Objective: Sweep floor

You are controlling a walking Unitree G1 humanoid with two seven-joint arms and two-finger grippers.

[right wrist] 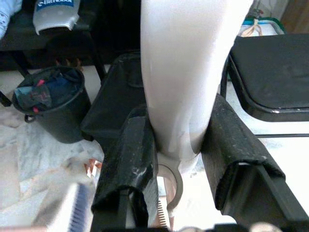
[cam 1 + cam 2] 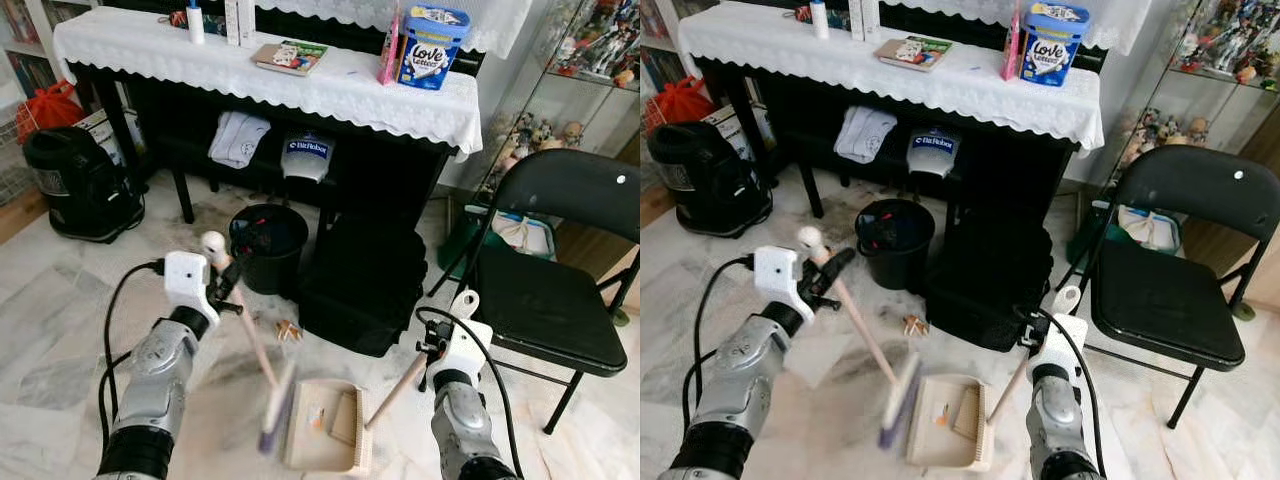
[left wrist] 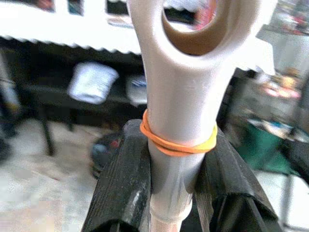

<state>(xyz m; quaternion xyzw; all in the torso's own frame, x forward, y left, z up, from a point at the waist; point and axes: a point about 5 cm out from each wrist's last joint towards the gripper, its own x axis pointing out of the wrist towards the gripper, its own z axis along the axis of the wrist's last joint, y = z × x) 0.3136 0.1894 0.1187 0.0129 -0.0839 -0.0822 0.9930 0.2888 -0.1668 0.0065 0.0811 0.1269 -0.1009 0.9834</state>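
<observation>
Marble floor (image 2: pixel 60 300), pale and veined, lay under two claws. The left claw (image 2: pixel 226 285) was clamped on one cream plastic broom handle (image 2: pixel 243 320), an orange rubber band (image 3: pixel 177 144) ringing it just above the black fingers (image 3: pixel 123 183); its blurred purple bristles (image 2: pixel 277 410) hung below that claw, just left of the single beige dustpan (image 2: pixel 325 428). The right claw (image 1: pixel 178 145) gripped the dustpan's one smooth pale handle (image 2: pixel 400 388), the tray lying between both claws. One round black bin (image 2: pixel 267 246) and a few small scraps (image 2: pixel 289 330) sat beyond the left claw; one black folding chair (image 2: pixel 560 270) stood beside the right.
</observation>
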